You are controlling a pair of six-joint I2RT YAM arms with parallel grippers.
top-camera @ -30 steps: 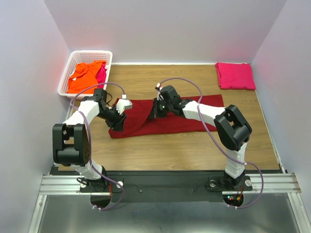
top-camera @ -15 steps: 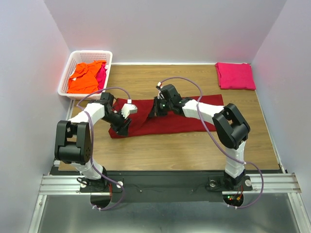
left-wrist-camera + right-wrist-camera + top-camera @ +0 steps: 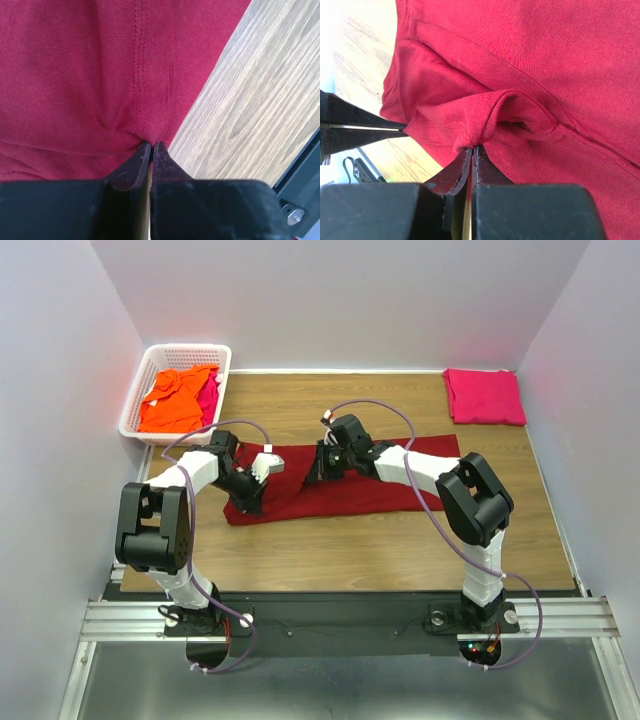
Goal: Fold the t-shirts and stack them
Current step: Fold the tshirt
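A dark red t-shirt (image 3: 345, 485) lies spread across the middle of the wooden table, folded into a long band. My left gripper (image 3: 247, 502) is shut on its near left edge; the left wrist view shows the cloth (image 3: 100, 75) pinched at the fingertips (image 3: 144, 152) beside bare wood. My right gripper (image 3: 322, 472) is shut on a raised fold of the same shirt (image 3: 485, 117) near its middle top edge. A folded magenta-pink t-shirt (image 3: 484, 396) lies at the back right. An orange t-shirt (image 3: 175, 398) and a pink one (image 3: 209, 392) lie in the basket.
The white lattice basket (image 3: 135, 400) stands at the back left against the wall. White walls enclose the table on three sides. A black rail (image 3: 305, 185) runs along the table's near edge by the arm bases.
My left gripper was open over the shirt's left end; it has settled onto the near left edge and shut on the cloth. The right arm has held still.
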